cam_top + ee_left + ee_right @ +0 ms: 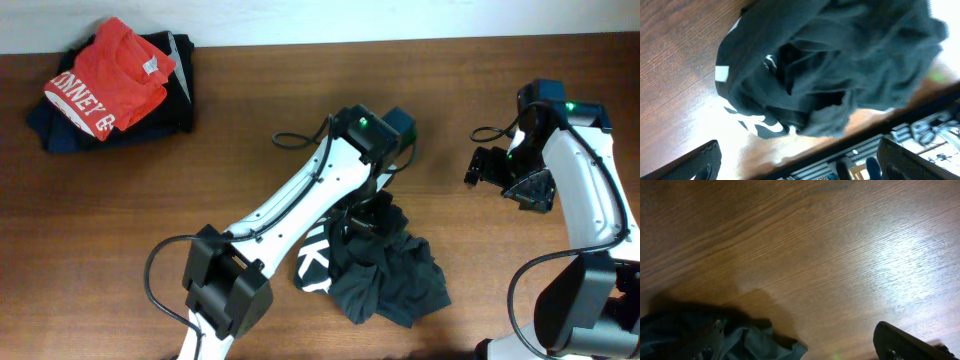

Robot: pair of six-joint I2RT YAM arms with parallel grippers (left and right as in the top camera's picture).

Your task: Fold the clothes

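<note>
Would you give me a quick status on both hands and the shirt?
Left hand open above T-shirt. Right hand aside, open. T-shirt crumpled, not folded. Red shirt pile far off, nothing blocking.

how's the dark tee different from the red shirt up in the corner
Colour: the dark tee is charcoal-black; the red shirt is bright red. Pose: the dark tee lies crumpled in a loose heap on the bare table; the red shirt sits flatter atop a stack of dark garments. Both carry white lettering.
</note>
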